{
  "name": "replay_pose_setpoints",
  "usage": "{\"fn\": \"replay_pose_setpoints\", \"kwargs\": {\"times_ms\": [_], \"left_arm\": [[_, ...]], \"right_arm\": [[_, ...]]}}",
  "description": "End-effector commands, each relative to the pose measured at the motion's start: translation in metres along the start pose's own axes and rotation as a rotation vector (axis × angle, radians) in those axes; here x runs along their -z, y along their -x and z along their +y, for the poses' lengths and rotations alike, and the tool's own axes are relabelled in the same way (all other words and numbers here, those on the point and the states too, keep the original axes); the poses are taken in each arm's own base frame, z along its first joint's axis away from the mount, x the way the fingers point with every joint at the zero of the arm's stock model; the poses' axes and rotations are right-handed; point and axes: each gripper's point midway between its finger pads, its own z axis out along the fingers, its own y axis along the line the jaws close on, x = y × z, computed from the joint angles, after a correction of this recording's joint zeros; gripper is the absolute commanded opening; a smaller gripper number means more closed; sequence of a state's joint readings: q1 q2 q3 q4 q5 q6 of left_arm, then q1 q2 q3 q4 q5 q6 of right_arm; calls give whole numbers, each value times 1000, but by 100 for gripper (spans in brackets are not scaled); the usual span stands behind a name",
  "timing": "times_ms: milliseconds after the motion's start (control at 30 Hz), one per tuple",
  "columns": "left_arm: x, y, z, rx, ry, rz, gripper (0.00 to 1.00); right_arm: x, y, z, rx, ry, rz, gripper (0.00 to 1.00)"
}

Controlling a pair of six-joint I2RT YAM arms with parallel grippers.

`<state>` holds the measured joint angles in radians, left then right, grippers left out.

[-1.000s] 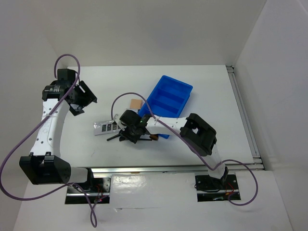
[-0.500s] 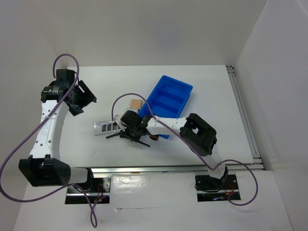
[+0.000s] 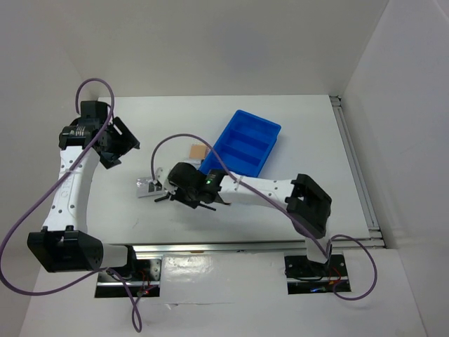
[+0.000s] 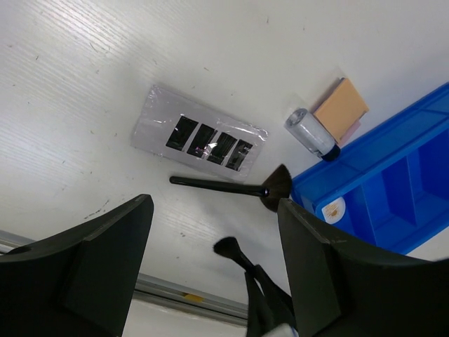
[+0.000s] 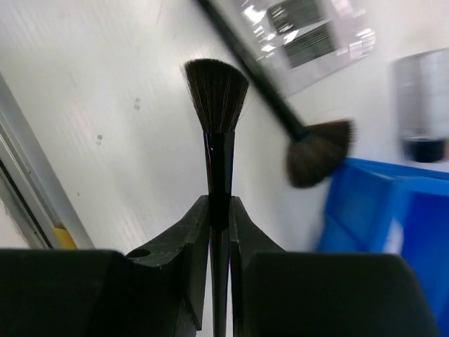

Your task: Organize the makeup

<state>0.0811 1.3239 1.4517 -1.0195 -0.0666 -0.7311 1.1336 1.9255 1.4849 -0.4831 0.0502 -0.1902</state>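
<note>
Blue bin (image 3: 258, 119) up and right of right gripper (image 3: 172, 192), well apart from left gripper (image 3: 121, 144). Left wrist: jaws spread wide, holding nothing, above palette (image 4: 200, 137). Right wrist: jaws pinching black brush (image 5: 217, 105), handle in line with fingers, bristles forward.

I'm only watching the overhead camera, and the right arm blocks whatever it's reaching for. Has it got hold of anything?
Observer: Yes. Its wrist camera shows the right fingers shut on a black brush, handle pinched, bristles pointing ahead.
Operator: Any more brushes down there?
Observer: A second brush lies on the table beside the palette, bristles by the blue bin.
Operator: And that tan thing?
Observer: A tan pad; a silver tube lies beside it.
</note>
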Motion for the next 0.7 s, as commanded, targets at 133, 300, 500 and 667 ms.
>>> {"fn": "replay_pose_setpoints", "kwargs": {"times_ms": [133,300,500,667], "left_arm": [[9,12,-5,-18,-34,-51,85],[8,15,-7,-36,-39,-59,85],[-6,13,-10,-48,-35,-20,85],[-23,-1,-7,-62,-51,21,85]], "right_arm": [[87,61,-85,8,-300,-171,3],[104,56,-148,-76,-416,-191,1],[100,26,-206,-171,-471,-151,1],[97,4,-240,-243,-470,-129,1]]}}
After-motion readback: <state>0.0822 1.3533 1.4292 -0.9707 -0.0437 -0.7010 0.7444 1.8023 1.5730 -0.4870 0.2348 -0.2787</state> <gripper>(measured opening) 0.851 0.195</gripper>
